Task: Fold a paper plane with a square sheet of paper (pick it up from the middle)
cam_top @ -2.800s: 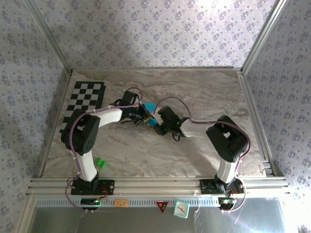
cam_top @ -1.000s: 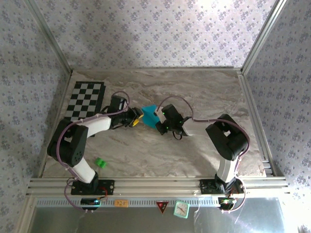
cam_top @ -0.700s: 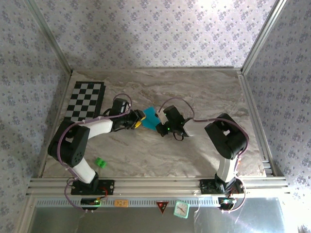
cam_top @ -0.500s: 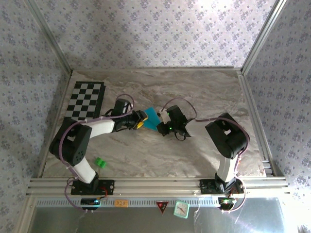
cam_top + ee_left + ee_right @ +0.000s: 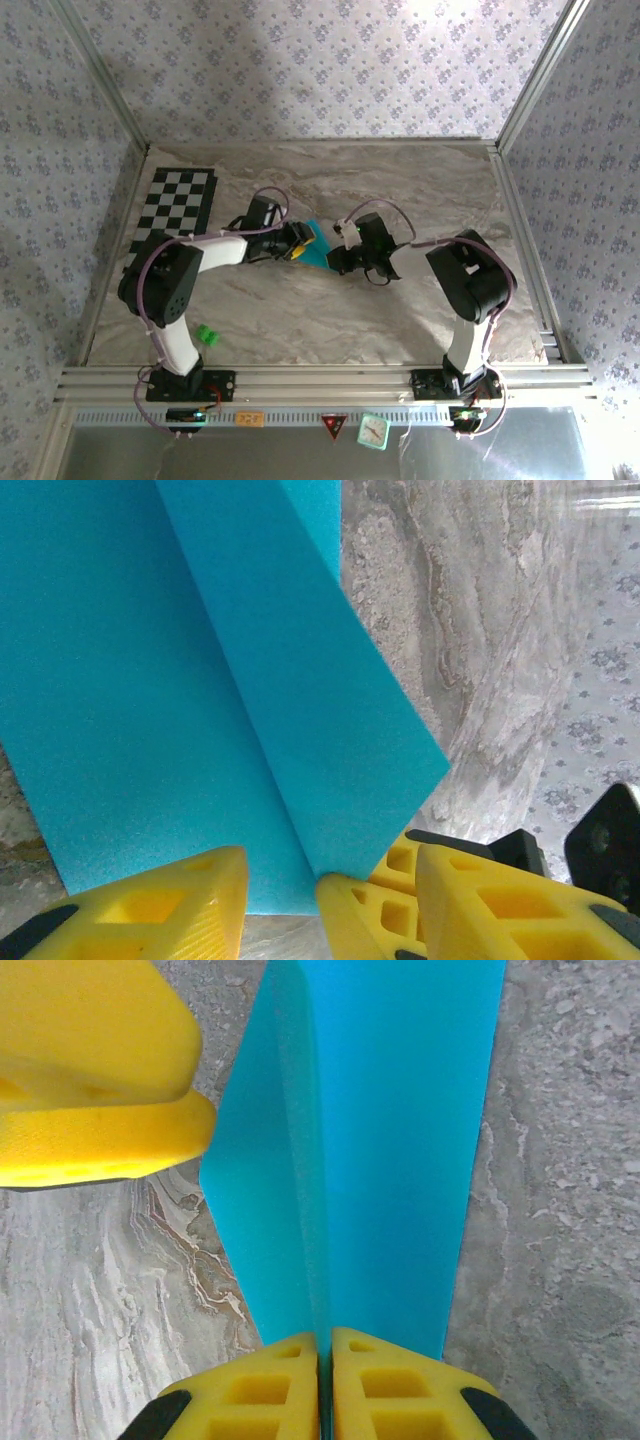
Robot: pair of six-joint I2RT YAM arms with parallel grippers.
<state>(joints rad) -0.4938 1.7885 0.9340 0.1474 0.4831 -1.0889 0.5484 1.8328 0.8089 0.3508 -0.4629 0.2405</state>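
Bright, even light; glare blows out the back wall [image 5: 440, 20]. Paper [image 5: 150, 680] sharp in wrist views, faint shadows on desk [image 5: 300, 300].

Overhead, the left tool [image 5: 300, 246] and the right tool [image 5: 337, 260] are covering most of the cyan paper [image 5: 320, 243], and its creases are reading too small to tell. The left arm is hiding the near corner of the checkerboard mat [image 5: 175, 200]. On the left wrist camera, the paper is running off the top and left edges, and the bottom edge is cutting off the yellow fingers [image 5: 150, 905]. On the right wrist camera, the fold is running visibly down to the right tool's fingers [image 5: 260, 1395], and the paper's far end is running off the top.
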